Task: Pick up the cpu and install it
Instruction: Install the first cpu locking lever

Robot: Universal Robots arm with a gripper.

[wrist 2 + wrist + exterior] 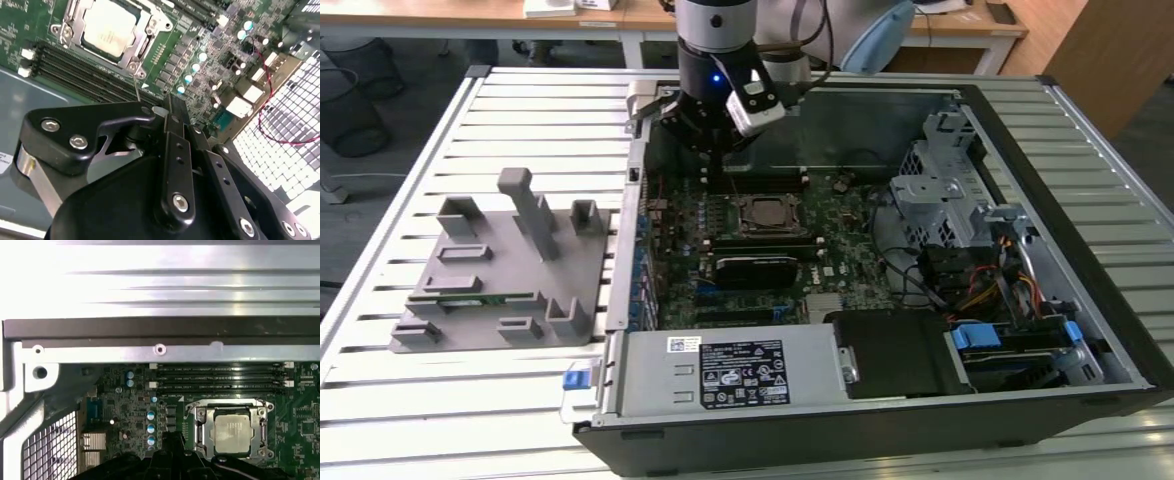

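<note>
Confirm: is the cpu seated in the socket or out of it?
In. The cpu lies flat and square inside the metal socket frame on the motherboard, as both wrist views show.

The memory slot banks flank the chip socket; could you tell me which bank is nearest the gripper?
The bank between the socket and the case wall: the gripper hangs over it, whereas the other bank lies beyond the socket.

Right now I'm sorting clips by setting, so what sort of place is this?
Probably a robotics lab or workshop for computer assembly: an open computer case lies on a slatted metal table, a grey parts holder sits beside it, and desks stand behind.
</note>
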